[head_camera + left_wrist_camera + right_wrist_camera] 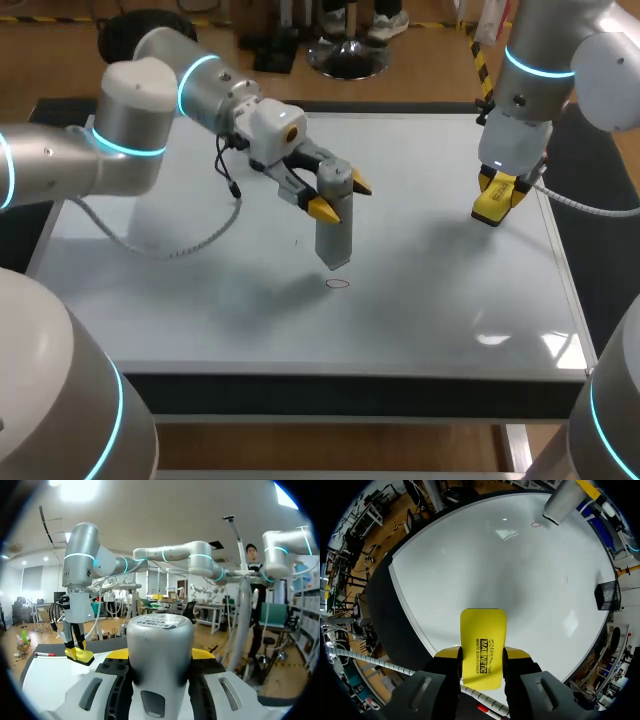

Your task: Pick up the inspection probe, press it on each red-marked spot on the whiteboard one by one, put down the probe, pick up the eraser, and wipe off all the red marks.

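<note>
My left gripper [343, 196] is shut on the grey cylindrical inspection probe [334, 235], which hangs nearly upright over the middle of the whiteboard [200, 300]. The probe's lower end sits just above and behind a small red circle mark [338, 284]. In the left wrist view the probe [160, 650] fills the space between my fingers. My right gripper [497, 195] is shut on the yellow eraser [495, 205], low over the board's right side. In the right wrist view the eraser [482, 645] juts out ahead of the gripper [482, 653], with the red circle [535, 524] and the probe [562, 502] far ahead.
The whiteboard covers nearly the whole tabletop, with a dark rim [560, 250] around it. A red-capped marker [45, 654] lies near the board's edge beside my right gripper. A faint tiny mark [296, 241] shows left of the probe.
</note>
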